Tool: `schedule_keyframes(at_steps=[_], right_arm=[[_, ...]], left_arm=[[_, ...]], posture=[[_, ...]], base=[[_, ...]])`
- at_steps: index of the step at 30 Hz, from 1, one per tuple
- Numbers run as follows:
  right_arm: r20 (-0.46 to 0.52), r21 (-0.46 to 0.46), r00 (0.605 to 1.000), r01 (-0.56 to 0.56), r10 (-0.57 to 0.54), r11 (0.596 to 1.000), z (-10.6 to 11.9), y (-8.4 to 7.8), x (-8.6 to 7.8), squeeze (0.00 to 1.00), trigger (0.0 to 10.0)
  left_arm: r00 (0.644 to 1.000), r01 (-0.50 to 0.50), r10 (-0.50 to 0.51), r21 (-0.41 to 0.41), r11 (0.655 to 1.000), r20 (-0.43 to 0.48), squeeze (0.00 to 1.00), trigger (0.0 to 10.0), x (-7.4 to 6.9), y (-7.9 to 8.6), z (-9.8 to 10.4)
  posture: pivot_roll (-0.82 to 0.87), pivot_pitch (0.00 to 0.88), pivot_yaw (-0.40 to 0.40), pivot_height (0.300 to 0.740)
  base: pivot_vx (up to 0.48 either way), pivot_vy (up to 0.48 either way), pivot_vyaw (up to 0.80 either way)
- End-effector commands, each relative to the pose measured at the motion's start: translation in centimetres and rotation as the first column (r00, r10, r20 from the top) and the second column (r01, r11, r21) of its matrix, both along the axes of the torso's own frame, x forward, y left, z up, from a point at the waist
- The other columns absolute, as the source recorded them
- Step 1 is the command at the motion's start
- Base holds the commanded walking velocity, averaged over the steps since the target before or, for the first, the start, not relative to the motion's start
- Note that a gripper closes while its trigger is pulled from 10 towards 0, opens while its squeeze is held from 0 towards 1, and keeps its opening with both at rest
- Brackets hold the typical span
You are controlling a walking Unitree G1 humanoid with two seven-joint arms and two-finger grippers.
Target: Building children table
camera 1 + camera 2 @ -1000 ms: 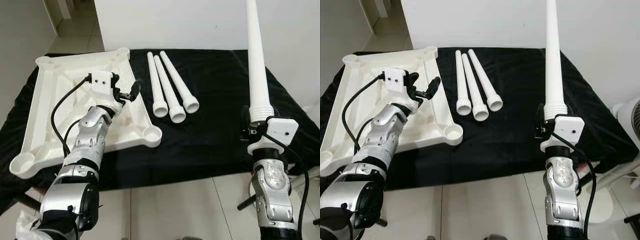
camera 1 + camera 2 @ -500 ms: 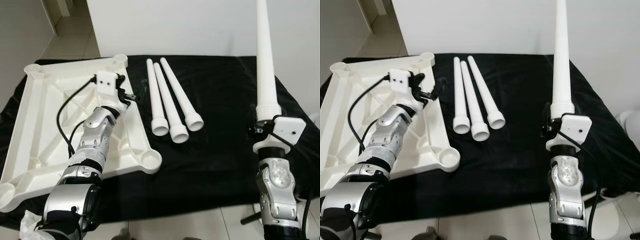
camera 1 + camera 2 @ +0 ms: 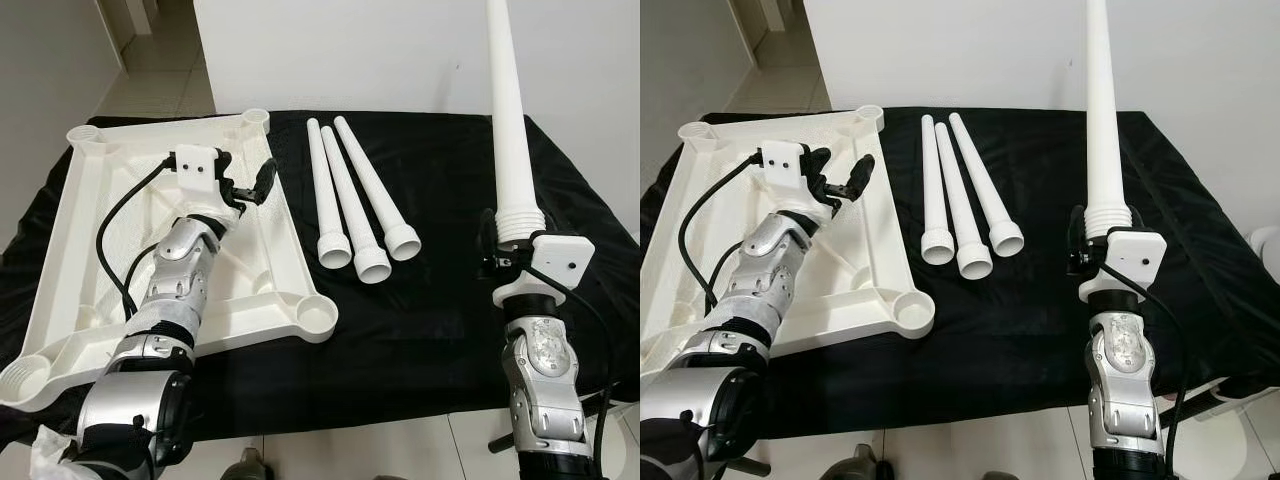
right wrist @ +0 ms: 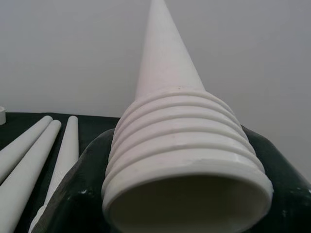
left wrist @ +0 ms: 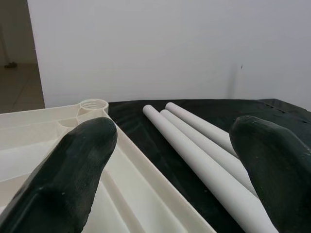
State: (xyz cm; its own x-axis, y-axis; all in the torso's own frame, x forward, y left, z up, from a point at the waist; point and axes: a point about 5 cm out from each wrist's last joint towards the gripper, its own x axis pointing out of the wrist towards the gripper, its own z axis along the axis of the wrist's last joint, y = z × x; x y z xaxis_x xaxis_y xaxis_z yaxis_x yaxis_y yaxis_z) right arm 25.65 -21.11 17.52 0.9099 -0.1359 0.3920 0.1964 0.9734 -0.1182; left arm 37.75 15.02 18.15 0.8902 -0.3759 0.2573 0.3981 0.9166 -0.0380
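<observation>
Tabletop (image 3: 90,215), white plastic and turned underside up, lies on the left half of the black cloth (image 3: 450,170), so its four corner sockets face upward and can take the legs. I see the near right socket (image 3: 316,315) open and empty, the far right socket (image 5: 93,105) beyond my left fingers, and no leg fitted anywhere yet.

My left gripper (image 3: 252,187) hovers over the far right part of that tabletop, fingers spread with nothing between them; from the wrist camera the two black fingertips (image 5: 73,165) frame the tabletop's right rim and the spare legs. I judge it is there to steady the tabletop while a leg goes in.

Three spare legs (image 3: 345,195) lie side by side on the cloth just right of the tabletop, wide threaded ends toward me, narrow ends far.

My right gripper (image 3: 505,258) is clenched on the fourth leg (image 3: 510,130), held slanting up and away from me over the right side of the cloth, well apart from the tabletop. The grip sits at the threaded collar (image 4: 180,141), wide open end toward me and the taper pointing away and up.

Next I would have to carry that leg left to a socket, probably the near right one.
</observation>
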Motion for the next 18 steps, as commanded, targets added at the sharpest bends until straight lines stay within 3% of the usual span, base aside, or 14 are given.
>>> schedule_keyframes(at_steps=[1,7,10,11,13,18], right_arm=[[0.023,0.003,1.0,0.001,-0.001,1.0,0.3,-0.1,-0.2,0.0,10.0],[0.033,0.003,0.999,-0.011,0.011,1.0,0.5,0.0,-0.2,0.0,10.0],[0.042,-0.004,0.998,-0.042,0.042,0.999,0.6,0.4,-0.2,0.0,10.0],[0.042,-0.004,0.998,-0.042,0.042,0.999,0.6,0.4,-0.2,0.0,10.0],[0.05,0.009,0.998,-0.044,0.044,0.999,0.7,0.3,-0.2,0.0,10.0],[0.048,0.007,0.998,-0.042,0.041,0.999,0.6,0.1,-0.3,0.0,10.0]], left_arm=[[0.998,0.058,-0.057,0.029,0.998,-0.008,0.0,10.0,0.1,-0.3,0.2],[0.994,0.109,-0.11,0.052,0.993,0.025,0.0,10.0,0.3,-0.8,1.3],[0.957,0.284,-0.286,0.044,0.958,0.042,0.0,10.0,0.2,-2.2,2.7],[0.957,0.284,-0.286,0.044,0.958,0.042,0.0,10.0,0.2,-2.2,2.7],[0.92,0.387,-0.389,0.054,0.92,0.041,0.0,10.0,-0.3,-2.9,3.0],[0.894,0.445,-0.448,0.075,0.893,0.032,0.0,10.0,-0.6,-3.5,3.0]], posture=[[-0.04,0.0,0.023,0.74],[-0.03,0.0,0.023,0.74],[-0.03,0.002,0.024,0.74],[-0.03,0.002,0.024,0.74],[-0.05,0.0,0.022,0.74],[-0.08,0.0,0.011,0.74]], base=[[0.0,0.0,0.0],[0.0,0.0,0.0],[0.0,0.0,0.0],[0.0,0.0,0.0],[0.0,0.0,0.0],[0.0,0.0,0.0]])
